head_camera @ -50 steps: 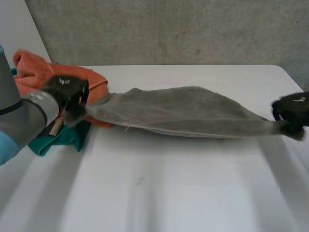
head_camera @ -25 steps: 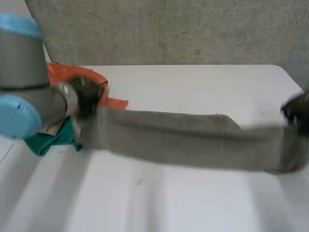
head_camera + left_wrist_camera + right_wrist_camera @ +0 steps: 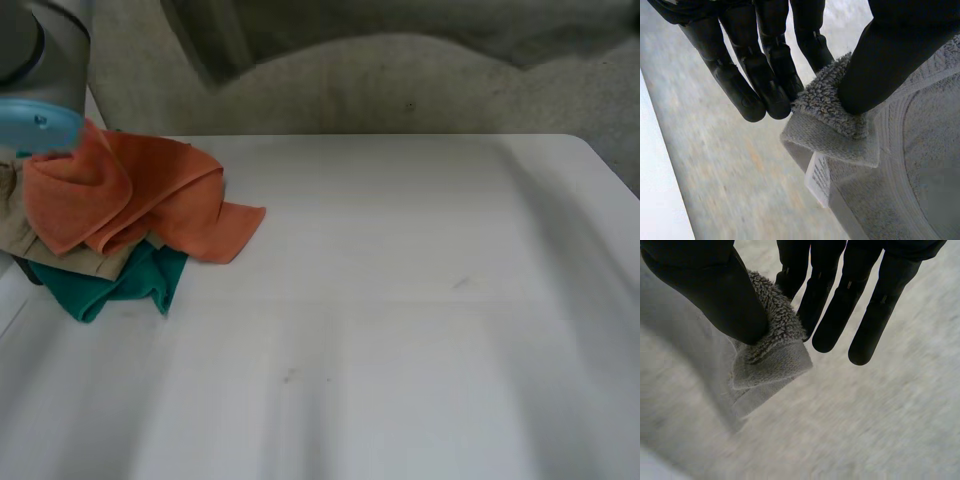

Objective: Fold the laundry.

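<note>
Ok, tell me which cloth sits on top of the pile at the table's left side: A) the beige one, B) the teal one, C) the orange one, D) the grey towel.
C: the orange cloth lies over the beige cloth and the teal cloth, while the grey towel is up above the table, not on the pile.

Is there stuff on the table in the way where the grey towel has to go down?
Nothing visible blocks it. The grey towel hangs high, pinched by the left hand and the right hand. The table under it is bare. The pile of cloths lies off at its left side.
</note>
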